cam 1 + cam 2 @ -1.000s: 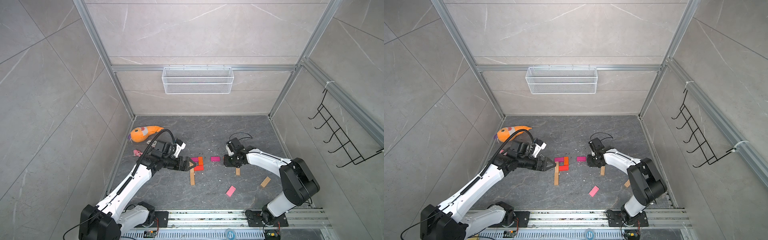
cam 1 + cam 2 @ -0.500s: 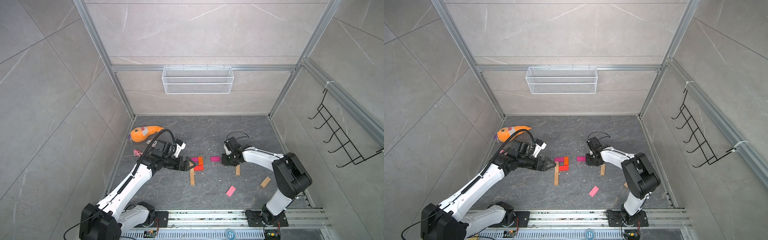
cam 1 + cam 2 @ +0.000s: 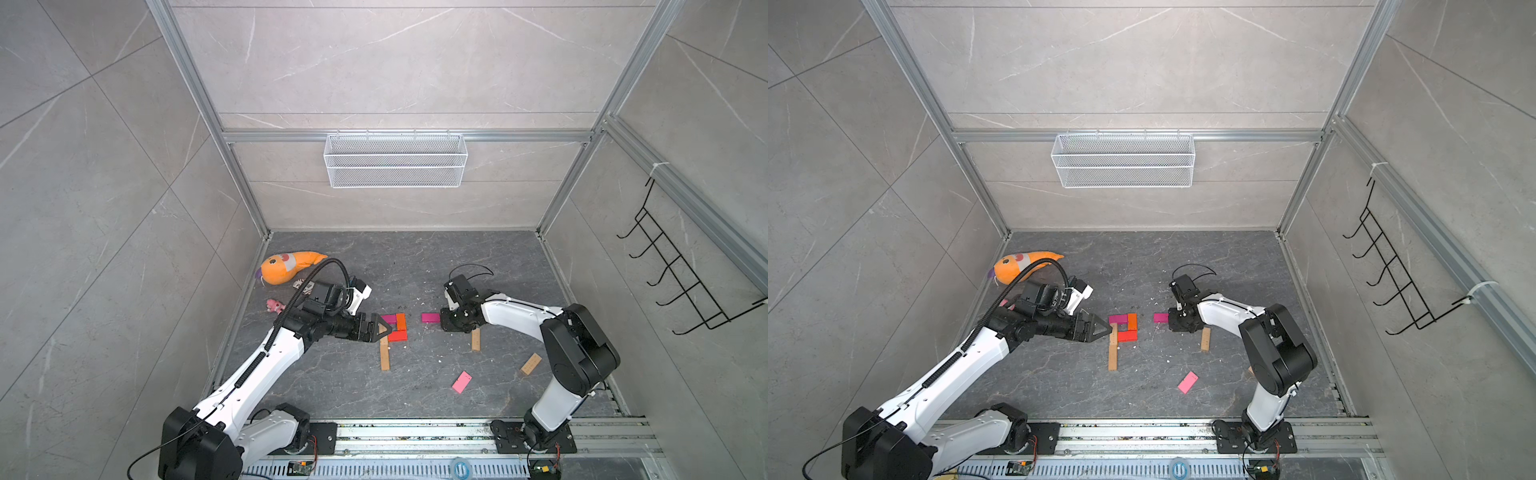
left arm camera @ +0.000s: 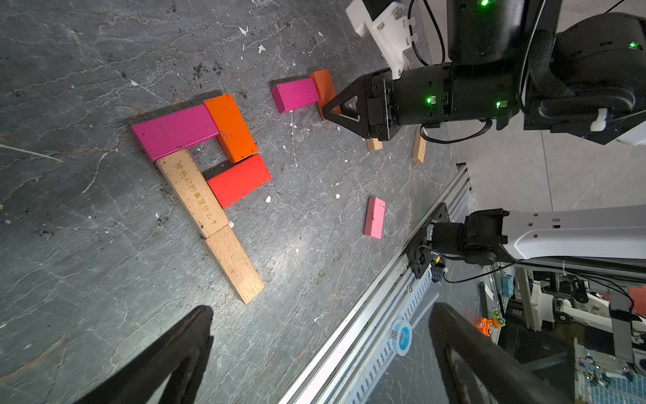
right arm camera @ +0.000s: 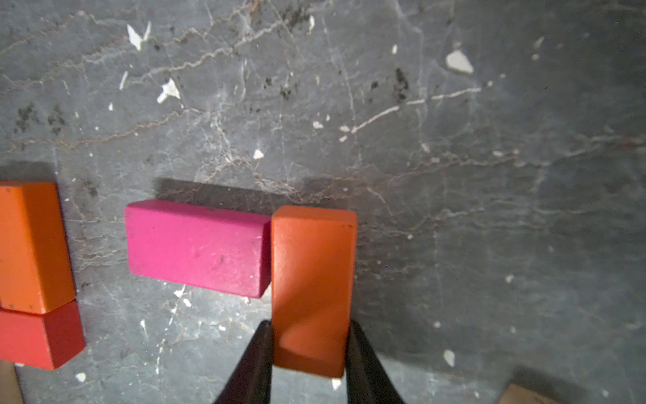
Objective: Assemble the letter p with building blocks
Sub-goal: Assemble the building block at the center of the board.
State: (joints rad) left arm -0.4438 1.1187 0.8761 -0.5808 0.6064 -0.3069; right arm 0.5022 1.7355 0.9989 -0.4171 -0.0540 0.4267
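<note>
The letter p (image 3: 392, 332) lies flat mid-floor. It has a magenta top (image 4: 174, 131), an orange side (image 4: 230, 127), a red bottom (image 4: 238, 180) and a tan stem (image 4: 209, 224) of two bricks. My left gripper (image 3: 382, 328) hovers at its left edge, open and empty, with both dark fingers (image 4: 188, 349) low in the left wrist view. My right gripper (image 5: 309, 349) is shut on an orange brick (image 5: 311, 273). That brick's side touches the end of a loose magenta brick (image 5: 195, 248) just right of the figure.
Loose bricks lie right of the figure: a tan one (image 3: 476, 338) by the right gripper, a second tan one (image 3: 531, 363) and a light pink one (image 3: 461, 381). An orange plush (image 3: 286, 268) and small pink plush (image 3: 274, 305) sit far left. The base rail (image 3: 415, 432) runs along the front.
My right arm has shifted slightly left with the orange brick, closing on the loose magenta brick. The left arm has not moved.
</note>
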